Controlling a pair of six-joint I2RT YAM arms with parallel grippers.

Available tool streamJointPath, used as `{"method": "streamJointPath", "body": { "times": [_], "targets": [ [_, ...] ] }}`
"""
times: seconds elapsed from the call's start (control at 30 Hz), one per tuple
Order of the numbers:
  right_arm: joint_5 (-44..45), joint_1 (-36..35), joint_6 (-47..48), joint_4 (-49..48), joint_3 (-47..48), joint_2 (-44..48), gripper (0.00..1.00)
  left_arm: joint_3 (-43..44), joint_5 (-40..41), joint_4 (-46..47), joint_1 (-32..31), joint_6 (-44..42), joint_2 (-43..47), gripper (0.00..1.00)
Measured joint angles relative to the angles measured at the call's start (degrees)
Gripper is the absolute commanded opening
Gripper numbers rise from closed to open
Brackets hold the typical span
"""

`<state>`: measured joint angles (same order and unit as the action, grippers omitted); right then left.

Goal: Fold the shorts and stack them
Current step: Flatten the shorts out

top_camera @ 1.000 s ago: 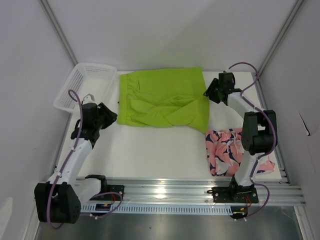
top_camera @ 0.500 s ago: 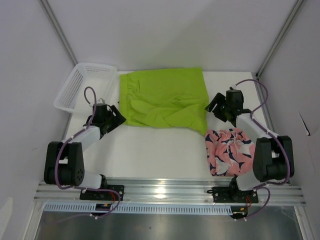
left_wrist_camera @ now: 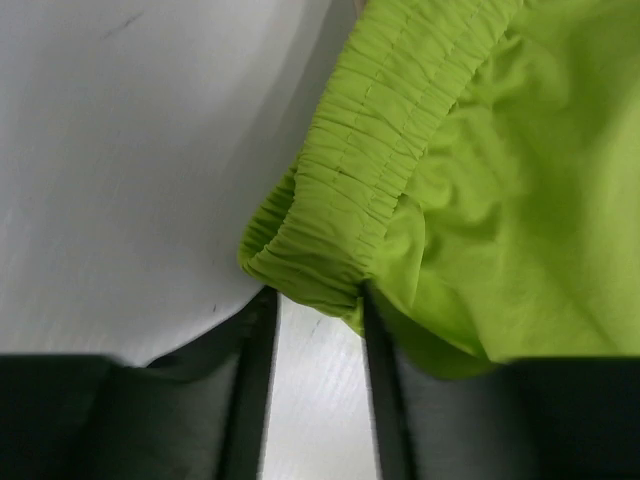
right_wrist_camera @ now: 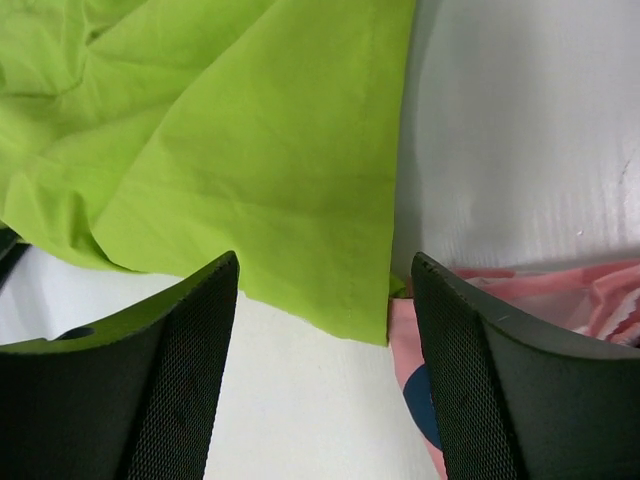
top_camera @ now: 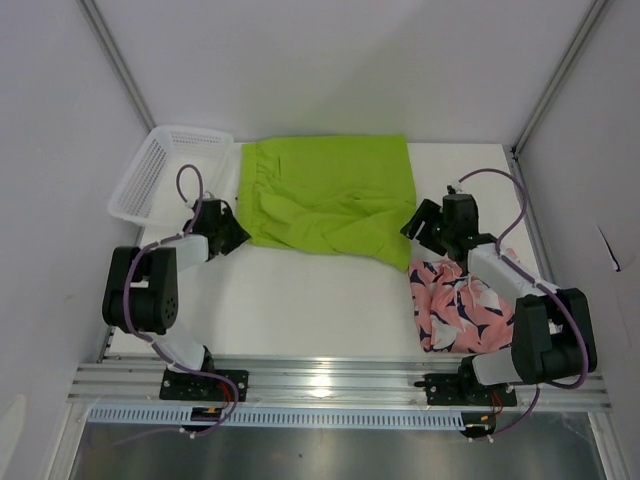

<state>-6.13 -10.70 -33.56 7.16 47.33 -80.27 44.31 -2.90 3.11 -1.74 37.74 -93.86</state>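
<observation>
The lime green shorts [top_camera: 330, 195] lie spread at the back middle of the table, waistband to the left. My left gripper [top_camera: 233, 233] is at their near left corner. In the left wrist view its jaws stand apart [left_wrist_camera: 315, 295], with the gathered waistband corner [left_wrist_camera: 335, 230] right at the fingertips [left_wrist_camera: 262, 300] and bare table in the gap. My right gripper [top_camera: 417, 229] is open wide [right_wrist_camera: 322, 260] just above the green hem corner [right_wrist_camera: 330, 250]. The pink printed shorts [top_camera: 460, 305] lie crumpled at the near right, and their edge [right_wrist_camera: 600, 295] shows beside the right finger.
A white mesh basket [top_camera: 150, 180] stands at the back left, close to the left arm. The enclosure's walls and frame posts close in the table's sides. The right arm's forearm passes over the pink shorts.
The left gripper has come down to the green waistband corner. The right gripper has come down from the shorts' upper right edge to the near right hem corner. The right jaws stand wider.
</observation>
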Motion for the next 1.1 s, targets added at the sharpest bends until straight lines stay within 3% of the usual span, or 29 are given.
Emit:
{"method": "streamJointPath", "body": {
  "times": [0.07, 0.1, 0.13, 0.43, 0.8, 1.1],
  "targets": [
    [0.7, -1.0, 0.5, -0.7, -0.8, 0.0, 0.69, 1.7, 0.0, -0.6, 0.0, 0.0, -1.7, 0.22],
    [1.0, -1.5, 0.8, -1.0, -1.2, -0.1, 0.69, 2.7, 0.0, -1.0, 0.0, 0.0, -2.6, 0.08],
    [1.3, -1.9, 1.1, -1.3, -1.6, -0.2, 0.69, 3.5, 0.2, -1.4, 0.0, 0.1, -3.2, 0.01],
    [4.2, -7.8, 4.1, -1.8, -2.4, -2.0, 0.69, 5.2, 0.2, -3.9, 0.0, -0.2, -3.2, 0.0],
    [7.6, -12.3, 5.7, 3.8, -4.2, 7.1, 0.69, 5.2, -0.6, -12.2, 0.0, -1.4, 15.0, 0.0],
    [6.3, -15.2, 4.0, 6.0, -11.2, 11.7, 0.69, 6.9, -2.4, -19.3, 0.0, -1.8, 20.8, 0.0]
  ]
}}
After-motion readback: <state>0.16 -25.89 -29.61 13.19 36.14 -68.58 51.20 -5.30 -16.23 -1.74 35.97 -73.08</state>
